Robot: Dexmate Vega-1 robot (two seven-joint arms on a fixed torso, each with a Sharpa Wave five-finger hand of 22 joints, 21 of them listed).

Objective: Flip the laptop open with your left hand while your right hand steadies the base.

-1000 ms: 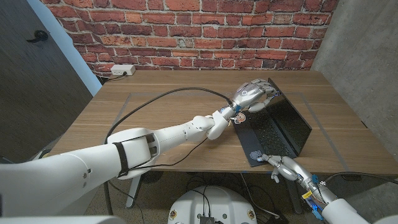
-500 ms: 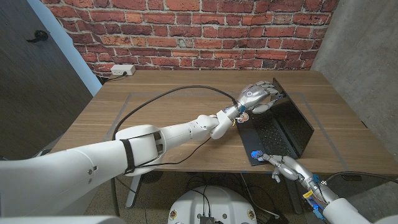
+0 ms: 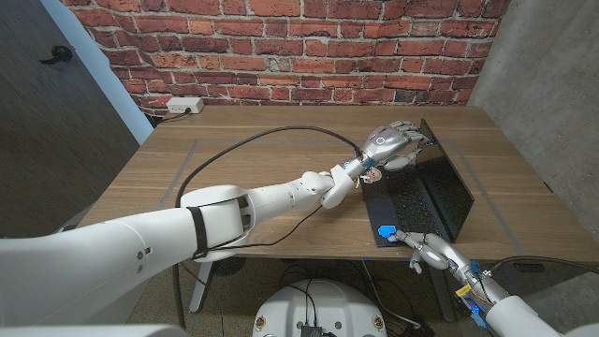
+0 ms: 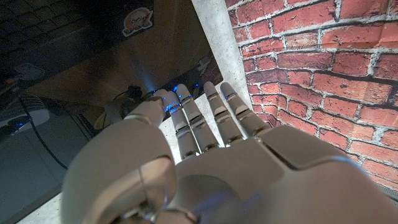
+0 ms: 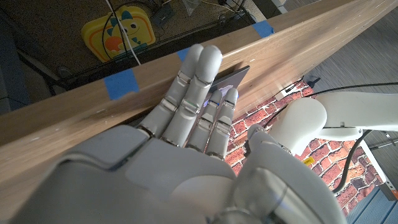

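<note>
1. Red brick wall (image 3: 281, 42) backs the wooden table (image 3: 234, 159) in the head view, with a grey concrete wall to the robot's right. On the table's right part sits the black laptop (image 3: 421, 201), its lid raised and leaning away to the right, the keyboard deck bare. The left hand (image 3: 395, 142) is at the lid's far upper corner, fingers extended against its screen side, pushing it open. The right hand (image 3: 426, 251) is at the near edge of the table, fingers extended onto the laptop's near corner beside a strip of blue tape (image 3: 385, 231). A black cable (image 3: 253, 142) runs across the table behind the left arm; the wood to the left of that arm is bare.

2. From the left wrist, the left hand (image 4: 186, 162) has its fingers (image 4: 186, 118) lying close together, reaching forward onto a dark glossy surface that I take for the laptop lid (image 4: 74, 37); brick shows beside them. The contact itself is hidden.

3. From the right wrist, the right hand (image 5: 180, 143) lies with straight fingers (image 5: 199, 81) over the table edge (image 5: 298, 37), fingertips touching the laptop's dark corner (image 5: 230, 78). It presses rather than grips. Blue tape (image 5: 127, 83) sits just beside the fingers.
</note>
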